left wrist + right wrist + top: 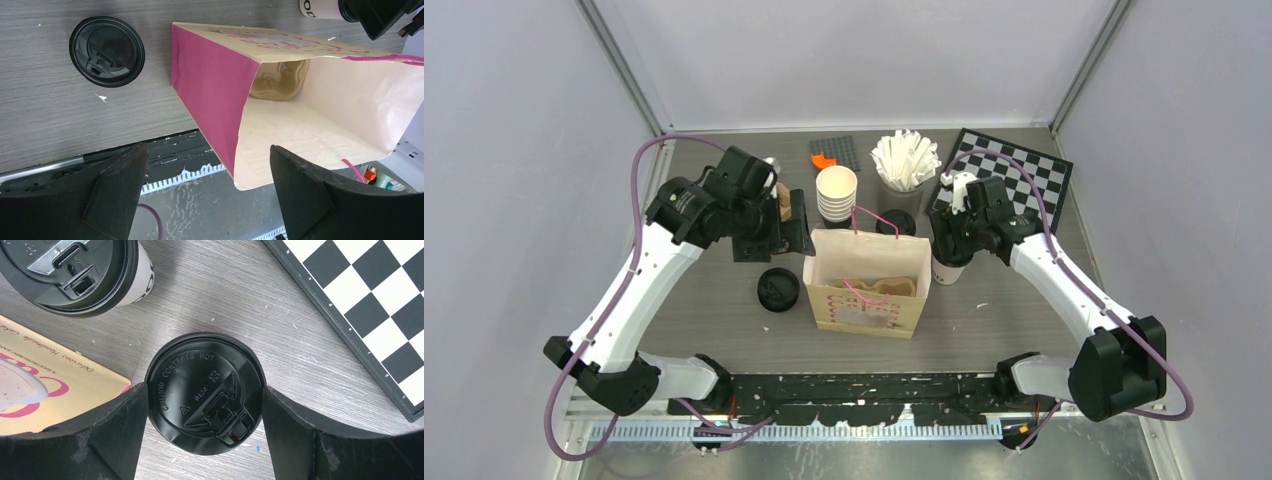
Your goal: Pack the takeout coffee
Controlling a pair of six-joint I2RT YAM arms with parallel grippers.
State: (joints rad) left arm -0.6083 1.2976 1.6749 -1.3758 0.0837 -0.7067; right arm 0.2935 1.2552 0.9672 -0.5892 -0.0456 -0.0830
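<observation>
Field notes. We are watching the right claw (949,252) reaching down over a small cream-white paper cup capped with a round black plastic lid (202,390). Its black fingers (107,435) are spreading wide and flanking the lid rim on both sides. We are not able to tell whether they are pressing it or only standing just beside it.

The cup is standing upright on the grey wood-grain tabletop (260,300), just beside the right wall of the open cream-and-pink paper bag (864,300). A second lidded cup of the same kind (70,270) is standing near, by the bag's rear corner.

The black-and-white chessboard (370,305) is lying off to the right, its edge apart from the flanked cup, with bare tabletop running between. The bag's mouth is gaping upward, and a tan moulded piece (280,80) is lying inside.

The left claw (207,150) is hovering released, grasping nothing, above the bag's left side. A round black lid (106,51) is sitting on the tabletop left of the bag. We are not seeing whether a cup is under it.
</observation>
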